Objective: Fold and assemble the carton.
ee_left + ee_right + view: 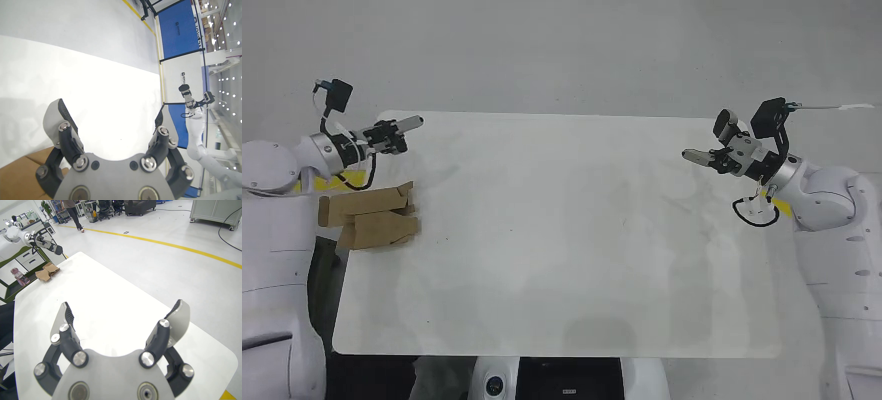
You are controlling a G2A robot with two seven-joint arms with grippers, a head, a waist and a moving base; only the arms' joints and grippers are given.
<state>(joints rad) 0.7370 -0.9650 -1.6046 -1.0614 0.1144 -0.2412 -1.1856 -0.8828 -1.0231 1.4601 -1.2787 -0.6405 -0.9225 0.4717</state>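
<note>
We see the left fingers (pixel 53 117) and right fingers (pixel 60 317) spread apart over a white desk (pixel 572 230), the carton (pixel 370 217) at its left edge, and a yellow-lined floor (pixel 151 266) beyond.

Left end effector (pixel 111 110) and right end effector (pixel 122 307), jaws spread wide, well apart, pointing inward

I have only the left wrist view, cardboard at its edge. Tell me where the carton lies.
Observer: The carton lies unassembled at the edge of the table on the left arm's side, partly overhanging it.
Operator: Say whether the left gripper touches it.
Observer: No, it hangs apart from it, near the table's far corner.
Operator: Report the right gripper.
Observer: Open and empty, over the table's opposite side.
</note>
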